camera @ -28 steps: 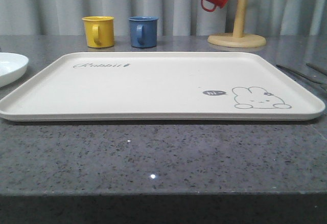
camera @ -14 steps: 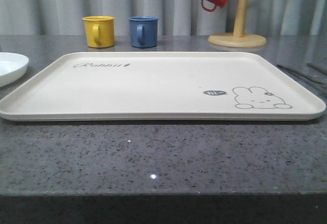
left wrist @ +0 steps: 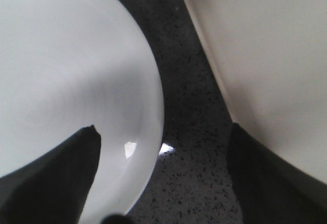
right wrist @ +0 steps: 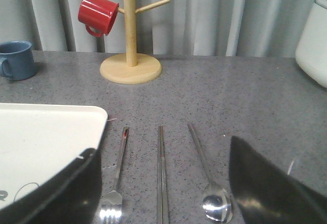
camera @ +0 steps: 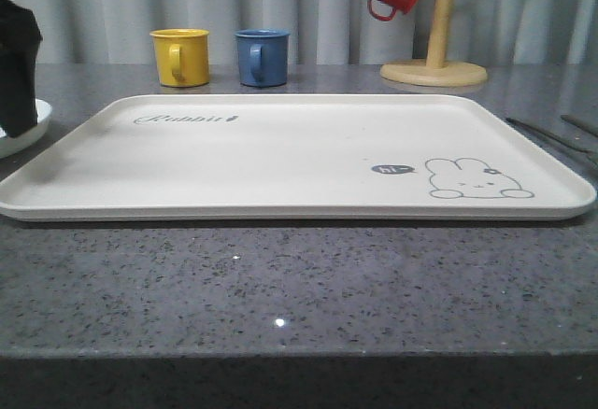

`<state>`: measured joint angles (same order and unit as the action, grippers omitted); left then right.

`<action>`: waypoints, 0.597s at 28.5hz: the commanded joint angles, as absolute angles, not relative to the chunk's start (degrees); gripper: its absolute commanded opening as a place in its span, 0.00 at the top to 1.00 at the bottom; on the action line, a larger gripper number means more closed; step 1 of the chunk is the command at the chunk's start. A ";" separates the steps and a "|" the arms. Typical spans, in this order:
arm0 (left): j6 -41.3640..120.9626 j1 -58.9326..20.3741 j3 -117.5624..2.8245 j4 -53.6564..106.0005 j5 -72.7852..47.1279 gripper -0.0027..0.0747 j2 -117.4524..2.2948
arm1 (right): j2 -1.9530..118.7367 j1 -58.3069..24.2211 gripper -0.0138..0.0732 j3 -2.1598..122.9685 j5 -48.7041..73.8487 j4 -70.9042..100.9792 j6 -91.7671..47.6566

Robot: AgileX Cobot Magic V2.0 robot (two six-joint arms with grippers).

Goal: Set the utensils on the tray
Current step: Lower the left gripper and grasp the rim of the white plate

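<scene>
The cream tray [camera: 280, 157] with a bunny drawing lies in the middle of the grey counter. Right of the tray, three steel utensils lie side by side on the counter: a fork [right wrist: 118, 170], a pair of chopsticks [right wrist: 162, 173] and a spoon [right wrist: 207, 178]. My right gripper [right wrist: 162, 144] hangs open above them, its fingers either side of the row, holding nothing. My left gripper [left wrist: 163, 129] is open over the gap between the round white plate [left wrist: 66, 81] and the tray's left rim [left wrist: 214, 81]. Its black body [camera: 14, 63] shows at the front view's far left.
A yellow mug [camera: 180, 56] and a blue mug [camera: 263, 57] stand behind the tray. A wooden mug tree [right wrist: 130, 55] with a red mug [right wrist: 97, 13] stands at the back right. A white vessel [right wrist: 314, 45] sits right of the utensils.
My left gripper has come into the front view at the far left, above the white plate. Tray, mugs and utensils have not moved.
</scene>
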<state>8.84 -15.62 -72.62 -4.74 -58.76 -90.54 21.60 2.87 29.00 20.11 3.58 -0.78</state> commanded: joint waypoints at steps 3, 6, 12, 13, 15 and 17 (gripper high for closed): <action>8.79 -15.99 -74.90 -4.98 -58.70 0.36 -91.99 | 22.44 3.07 0.21 31.04 15.58 3.60 -1.28; 8.79 -15.99 -74.90 -4.98 -58.70 0.49 -92.43 | 22.44 3.07 0.21 31.04 15.58 3.60 -1.28; 8.79 -15.99 -74.90 -4.98 -58.70 0.88 -92.43 | 22.44 3.07 0.21 31.04 15.58 3.60 -1.28; 8.79 -15.99 -74.90 -4.98 -58.70 0.95 -92.43 | 22.44 3.07 0.21 31.04 15.58 3.60 -1.28; 8.79 -15.99 -74.90 -5.14 -58.70 0.99 -92.43 | 22.44 3.07 0.21 31.04 15.58 3.60 -1.28; 8.79 -15.99 -75.24 -6.01 -58.84 0.99 -92.31 | 22.44 3.07 0.21 31.04 15.58 3.60 -1.28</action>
